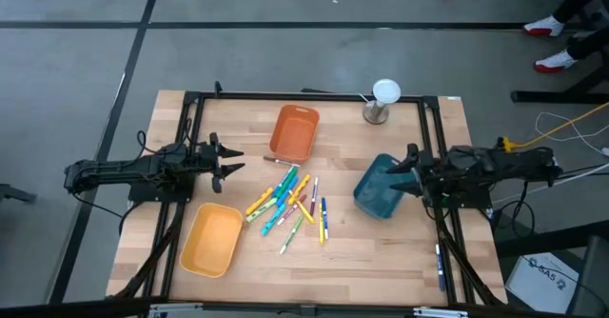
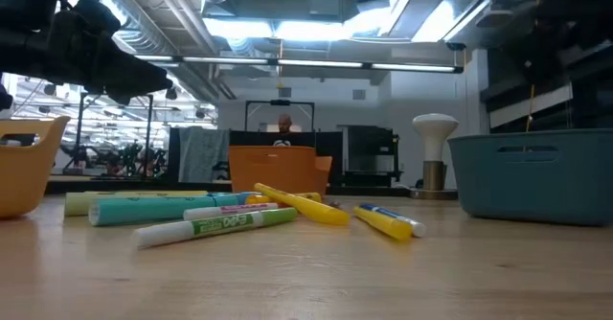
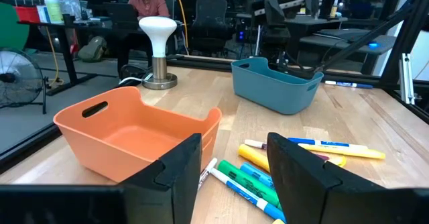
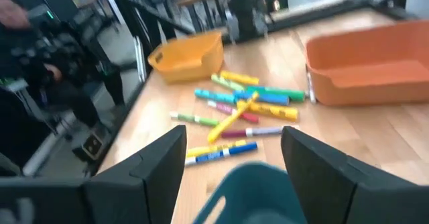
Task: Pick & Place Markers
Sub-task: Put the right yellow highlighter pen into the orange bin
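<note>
1. The left gripper (image 1: 231, 160) hangs at the table's left side, fingers apart and empty, just left of the orange bin (image 1: 294, 132) and apart from the pile.
2. The yellow bin (image 1: 212, 239) sits at the near left, with nothing visible inside it.
3. The markers (image 1: 290, 204) lie in a loose, overlapping heap on the wooden table (image 1: 381, 261) between the yellow bin and the teal bin (image 1: 379, 187). None is in a bin yet, so the task looks barely begun.
4. To pick well, I would go for a marker at the heap's edge, such as the blue one (image 1: 324, 210) on its right side, which lies clear of the crossings.
5. Turn the wrist so the fingers straddle the marker across its width, come straight down, and close near its middle so it does not swing.
6. The right gripper (image 1: 402, 170) hovers over the teal bin's right rim, fingers spread wide and empty.
</note>
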Controlling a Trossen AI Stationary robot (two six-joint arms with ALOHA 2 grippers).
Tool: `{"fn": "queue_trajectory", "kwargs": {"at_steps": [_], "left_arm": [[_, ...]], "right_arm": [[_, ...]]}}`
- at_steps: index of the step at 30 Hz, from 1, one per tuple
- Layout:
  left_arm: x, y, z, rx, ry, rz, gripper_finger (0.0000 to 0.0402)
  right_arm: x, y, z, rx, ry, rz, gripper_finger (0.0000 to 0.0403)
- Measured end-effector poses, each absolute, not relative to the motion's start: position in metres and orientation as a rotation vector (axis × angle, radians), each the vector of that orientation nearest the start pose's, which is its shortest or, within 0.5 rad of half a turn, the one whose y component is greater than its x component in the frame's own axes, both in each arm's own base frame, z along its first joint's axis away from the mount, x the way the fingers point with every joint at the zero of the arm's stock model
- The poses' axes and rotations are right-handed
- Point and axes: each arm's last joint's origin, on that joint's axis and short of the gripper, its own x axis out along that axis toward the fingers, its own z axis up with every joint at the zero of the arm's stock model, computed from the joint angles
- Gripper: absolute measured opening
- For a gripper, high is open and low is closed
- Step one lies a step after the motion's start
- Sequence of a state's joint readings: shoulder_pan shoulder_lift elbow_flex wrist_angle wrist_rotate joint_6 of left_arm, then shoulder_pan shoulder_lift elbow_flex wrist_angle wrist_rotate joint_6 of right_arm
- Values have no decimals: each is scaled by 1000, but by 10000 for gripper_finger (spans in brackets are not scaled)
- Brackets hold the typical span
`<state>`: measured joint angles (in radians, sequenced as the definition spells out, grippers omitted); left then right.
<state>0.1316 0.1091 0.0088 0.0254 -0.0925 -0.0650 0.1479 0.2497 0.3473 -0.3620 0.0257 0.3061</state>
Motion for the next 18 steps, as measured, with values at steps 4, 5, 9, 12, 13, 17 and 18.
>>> {"fn": "queue_trajectory", "kwargs": {"at_steps": [4, 5, 9, 12, 13, 17, 18], "left_arm": [[102, 16, 160, -66, 67, 227, 165], [102, 16, 160, -66, 68, 227, 164], [102, 16, 160, -66, 68, 227, 162], [102, 16, 160, -66, 68, 227, 164], [102, 16, 160, -66, 68, 227, 164], [102, 16, 160, -66, 68, 226, 166], [102, 16, 160, -66, 68, 226, 166]], "right_arm": [[104, 17, 250, 263, 408, 81, 242], [108, 19, 255, 259, 426, 88, 242], [129, 29, 278, 243, 478, 126, 242], [147, 39, 290, 227, 518, 157, 242], [154, 43, 293, 222, 535, 166, 242], [180, 59, 298, 196, 606, 199, 242], [187, 64, 299, 190, 618, 207, 242]]}}
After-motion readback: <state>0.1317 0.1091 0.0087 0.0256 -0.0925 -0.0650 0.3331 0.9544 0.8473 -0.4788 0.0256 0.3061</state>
